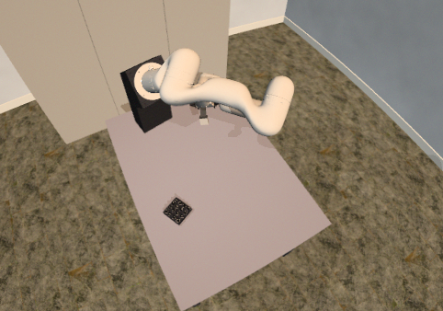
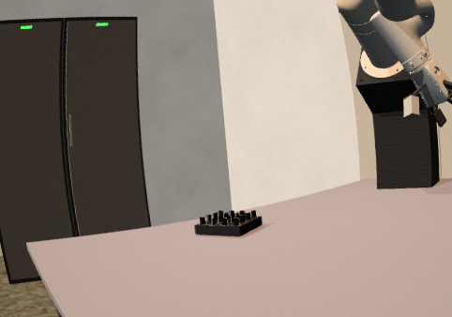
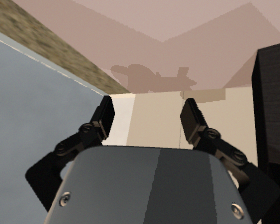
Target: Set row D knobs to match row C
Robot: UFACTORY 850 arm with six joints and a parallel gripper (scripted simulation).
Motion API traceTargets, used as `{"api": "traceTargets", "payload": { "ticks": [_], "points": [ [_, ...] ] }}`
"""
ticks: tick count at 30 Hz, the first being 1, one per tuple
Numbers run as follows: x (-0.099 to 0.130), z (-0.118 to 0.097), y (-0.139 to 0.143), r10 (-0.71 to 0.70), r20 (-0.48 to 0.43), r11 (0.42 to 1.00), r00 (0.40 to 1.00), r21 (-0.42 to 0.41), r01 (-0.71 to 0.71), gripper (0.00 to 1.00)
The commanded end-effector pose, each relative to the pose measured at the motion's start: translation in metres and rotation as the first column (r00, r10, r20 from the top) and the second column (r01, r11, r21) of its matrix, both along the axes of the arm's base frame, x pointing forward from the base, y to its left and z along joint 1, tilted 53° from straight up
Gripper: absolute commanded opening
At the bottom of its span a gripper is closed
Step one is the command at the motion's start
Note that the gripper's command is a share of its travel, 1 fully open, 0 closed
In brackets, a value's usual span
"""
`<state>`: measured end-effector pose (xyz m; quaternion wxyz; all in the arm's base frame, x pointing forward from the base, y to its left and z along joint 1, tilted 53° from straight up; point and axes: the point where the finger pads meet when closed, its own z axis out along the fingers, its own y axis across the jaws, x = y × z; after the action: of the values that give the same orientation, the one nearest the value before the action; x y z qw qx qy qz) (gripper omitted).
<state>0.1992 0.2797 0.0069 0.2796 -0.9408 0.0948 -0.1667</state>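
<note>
So the small black square knob box (image 1: 177,211) sits on the pale pink table (image 1: 257,194), well away from the dark-fingered gripper (image 3: 148,120), wide open, holding nothing

On the knob box (image 1: 177,211), near the bench's (image 1: 257,199) left edge, the knobs' white lines and marks are too small to read. The exterior view cuts off the arm's (image 2: 375,20) upper links.
</note>
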Motion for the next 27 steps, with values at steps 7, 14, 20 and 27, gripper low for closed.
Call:
{"api": "traceTargets", "payload": {
  "ticks": [7,14,20,27],
  "points": [
    [0.0,0.0,0.0,0.0,0.0,1.0,1.0,0.0,0.0,1.0],
    [0.0,0.0,0.0,0.0,0.0,1.0,1.0,0.0,0.0,1.0],
    [0.001,0.001,-0.002,0.002,0.002,1.0,1.0,-0.004,-0.002,1.0],
    [0.042,0.021,-0.042,0.034,0.069,0.997,0.997,-0.071,-0.029,1.0]
  ]
}}
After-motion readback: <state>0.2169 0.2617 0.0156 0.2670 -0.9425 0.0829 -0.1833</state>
